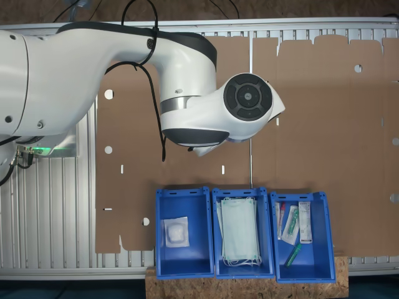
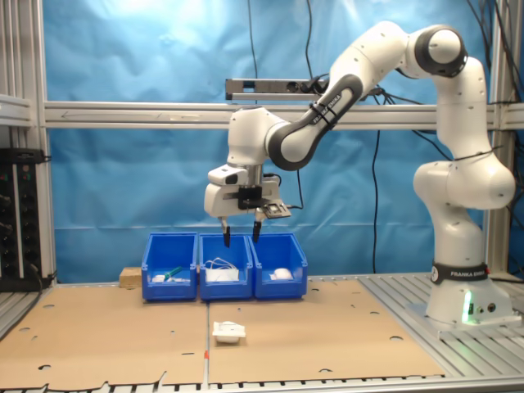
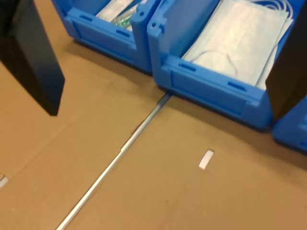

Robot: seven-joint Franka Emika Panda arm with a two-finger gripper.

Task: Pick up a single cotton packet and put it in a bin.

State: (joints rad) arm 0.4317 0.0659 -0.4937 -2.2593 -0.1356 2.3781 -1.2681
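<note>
The cotton packet [image 2: 228,331] lies flat on the cardboard-covered table [image 2: 327,336], below your gripper [image 2: 241,237] and nearer the camera in the second exterior view. Your gripper hangs high with its fingers [image 3: 33,57] spread apart and nothing between them, just in front of the middle bin with pale green face masks [image 3: 240,38]. Beside that one, the bin [image 1: 182,233] holds a like packet with a round white pad [image 1: 176,232]; on the other side stands the bin with tubes and long packets [image 1: 302,237].

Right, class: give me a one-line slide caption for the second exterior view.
Open claw hangs above the middle blue bin; a white packet lies on cardboard in front.
</note>
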